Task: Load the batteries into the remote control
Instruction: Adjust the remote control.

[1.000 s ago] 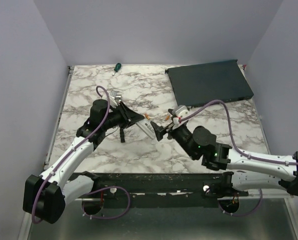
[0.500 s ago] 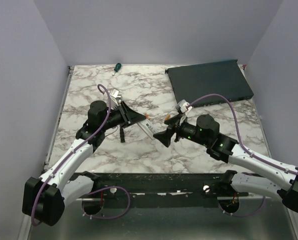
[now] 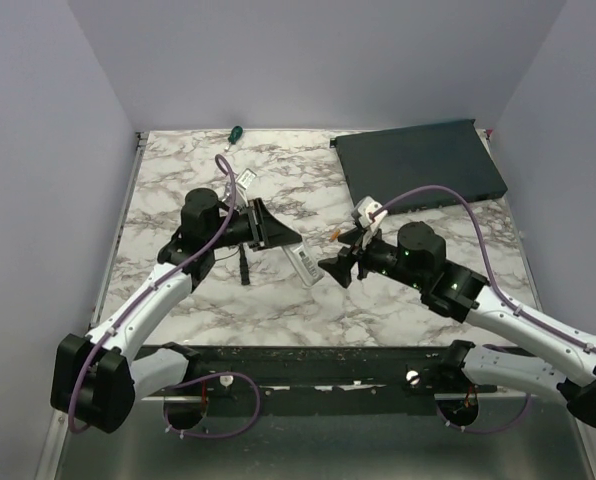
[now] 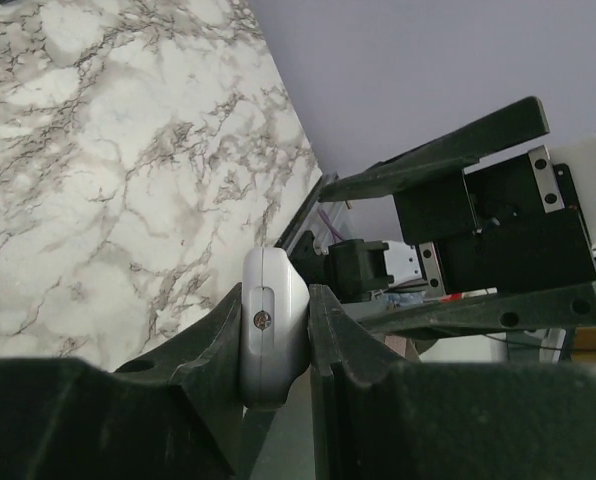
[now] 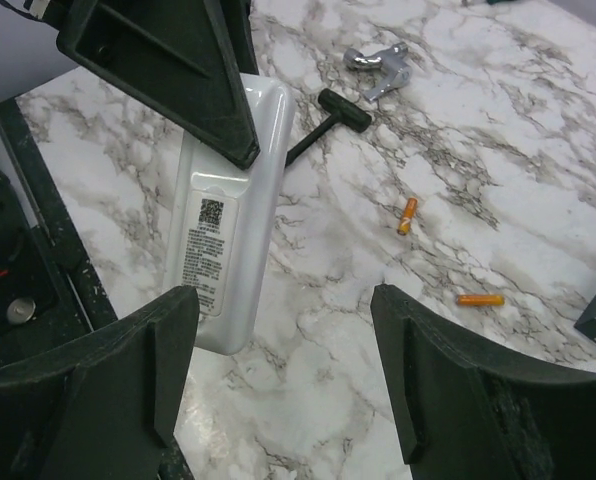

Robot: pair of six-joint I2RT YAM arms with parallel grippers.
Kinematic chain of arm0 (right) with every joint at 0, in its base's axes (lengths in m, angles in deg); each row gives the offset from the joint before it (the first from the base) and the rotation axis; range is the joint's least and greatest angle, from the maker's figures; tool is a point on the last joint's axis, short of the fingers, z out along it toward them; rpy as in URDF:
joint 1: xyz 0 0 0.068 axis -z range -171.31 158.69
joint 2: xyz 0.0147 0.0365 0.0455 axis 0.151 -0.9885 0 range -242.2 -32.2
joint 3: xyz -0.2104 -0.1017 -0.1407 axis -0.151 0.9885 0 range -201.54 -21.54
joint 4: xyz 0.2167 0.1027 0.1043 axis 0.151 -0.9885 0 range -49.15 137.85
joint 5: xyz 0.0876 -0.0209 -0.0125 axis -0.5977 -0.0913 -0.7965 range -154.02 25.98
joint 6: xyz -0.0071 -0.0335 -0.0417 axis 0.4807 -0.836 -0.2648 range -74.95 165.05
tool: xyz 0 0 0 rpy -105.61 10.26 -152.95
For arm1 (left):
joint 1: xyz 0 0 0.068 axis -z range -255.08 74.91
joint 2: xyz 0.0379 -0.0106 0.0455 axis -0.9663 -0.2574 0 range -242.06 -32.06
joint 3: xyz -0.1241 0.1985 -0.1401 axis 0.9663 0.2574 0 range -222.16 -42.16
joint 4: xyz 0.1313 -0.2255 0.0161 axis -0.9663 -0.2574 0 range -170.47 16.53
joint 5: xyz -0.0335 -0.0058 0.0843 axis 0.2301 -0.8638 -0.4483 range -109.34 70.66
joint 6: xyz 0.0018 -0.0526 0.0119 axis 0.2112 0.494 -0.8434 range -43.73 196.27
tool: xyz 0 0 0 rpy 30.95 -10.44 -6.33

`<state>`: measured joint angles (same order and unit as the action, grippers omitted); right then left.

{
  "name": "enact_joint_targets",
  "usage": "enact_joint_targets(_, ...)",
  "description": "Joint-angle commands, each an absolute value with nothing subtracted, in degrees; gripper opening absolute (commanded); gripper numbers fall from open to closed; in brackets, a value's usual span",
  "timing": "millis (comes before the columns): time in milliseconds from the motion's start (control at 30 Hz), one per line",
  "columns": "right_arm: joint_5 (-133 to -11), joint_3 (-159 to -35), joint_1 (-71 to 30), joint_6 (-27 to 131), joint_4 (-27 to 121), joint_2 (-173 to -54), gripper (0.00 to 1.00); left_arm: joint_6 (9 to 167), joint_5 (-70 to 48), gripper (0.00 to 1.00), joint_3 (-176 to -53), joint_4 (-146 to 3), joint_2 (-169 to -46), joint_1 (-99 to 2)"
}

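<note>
My left gripper (image 3: 265, 228) is shut on one end of the white remote control (image 3: 304, 262). It holds the remote above the marble table, its printed label side facing the right wrist camera. In the left wrist view the remote's edge (image 4: 273, 335) is pinched between the jaws of my left gripper (image 4: 275, 300). My right gripper (image 3: 338, 269) hangs open just right of the remote's free end and holds nothing. In its own view the remote (image 5: 223, 250) lies ahead of my right gripper (image 5: 283, 305), to the left. Two orange batteries (image 5: 407, 215) (image 5: 479, 299) lie loose on the table beyond.
A large dark flat box (image 3: 421, 163) fills the far right corner. A green-handled screwdriver (image 3: 234, 134) lies at the far edge. A silver bracket (image 5: 378, 58) and a black T-shaped tool (image 5: 328, 115) lie on the marble table (image 3: 178, 190) near the left arm.
My right gripper has drawn back from the remote's free end and its arm has come down. The left gripper has turned and shifted right, swinging the remote with it.
</note>
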<state>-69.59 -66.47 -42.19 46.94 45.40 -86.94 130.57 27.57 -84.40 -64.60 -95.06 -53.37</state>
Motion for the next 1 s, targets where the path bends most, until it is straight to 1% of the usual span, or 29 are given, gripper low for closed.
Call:
enact_joint_targets(0,-68.98,-71.43,-42.03,44.83,37.59,-88.70,0.80,127.56,33.04,0.00,-87.06,-63.66,-96.34,-53.27)
enact_joint_targets(67,-73.62,-72.06,-42.03,47.04,37.26,-89.64,0.86,126.88,33.31,0.00,-87.45,-63.86,-96.80,-53.05)
enact_joint_targets(133,-76.10,-72.00,-42.03,46.91,37.57,-89.58,0.86,126.40,34.20,0.00,-88.22,-64.73,-97.97,-53.07)
enact_joint_targets(367,-73.11,-72.53,-42.06,36.94,34.90,-85.85,0.81,126.25,39.46,0.00,-91.39,-67.33,-101.60,-52.68)
enact_joint_targets(467,-74.89,-72.80,-42.04,30.90,32.22,-84.91,0.78,128.35,39.94,0.00,-91.02,-66.83,-102.62,-52.59)
enact_joint_targets(833,-87.70,-70.02,-42.03,14.00,30.54,-79.90,0.77,145.28,39.84,0.00,-83.09,-47.06,-103.37,-51.82)
enact_joint_targets(900,-88.14,-69.91,-42.07,14.98,32.10,-79.88,0.76,147.46,39.98,0.00,-82.48,-44.02,-103.51,-51.85)
enact_joint_targets(967,-85.47,-70.06,-42.03,21.58,35.76,-80.44,0.77,147.38,39.19,0.00,-82.28,-43.69,-103.14,-51.87)
